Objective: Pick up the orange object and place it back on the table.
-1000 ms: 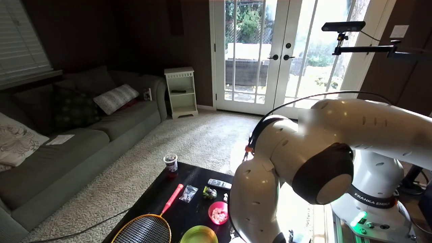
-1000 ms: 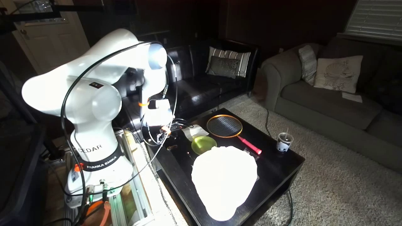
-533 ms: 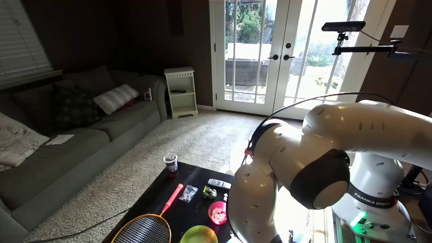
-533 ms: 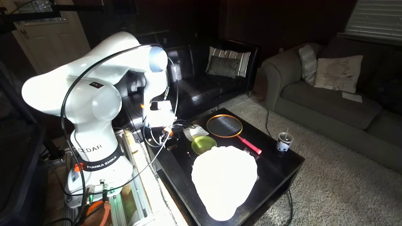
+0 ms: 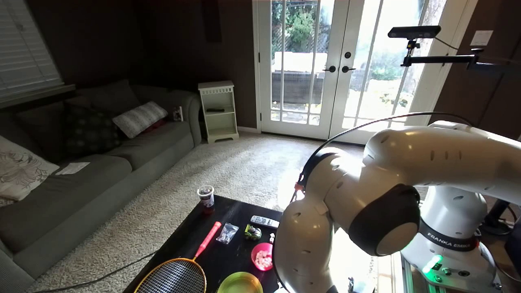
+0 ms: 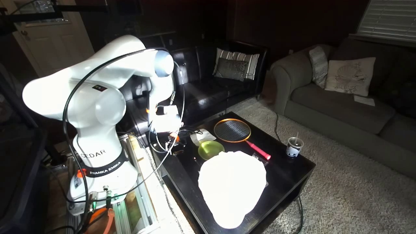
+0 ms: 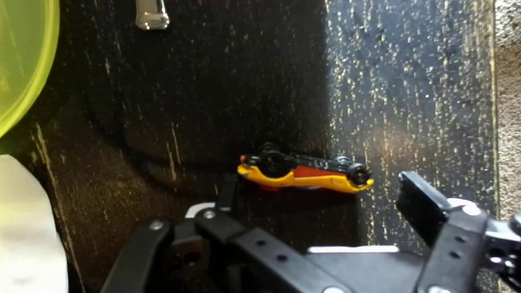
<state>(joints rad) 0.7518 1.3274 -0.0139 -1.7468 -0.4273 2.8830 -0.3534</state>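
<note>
Jaws wide apart and holding nothing, the gripper hangs low over the black table, where an orange-yellow toy car lies tipped off its wheels; the jaws stand toward the car's two ends, presumably to pinch it lengthwise; the gap looks tighter on the side of the green bowl, so a slight sideways correction seems due before any squeeze; the pickup, from where I stand, appears still to come, and the car's uneven ends may let it twist; the green bowl and a white sheet sit off to one side, which seems to leave the approach free; farther along lies a badminton racket; a cup stands at the corner, likely parked clear of the arm; beyond stretches the grey sofa.
</note>
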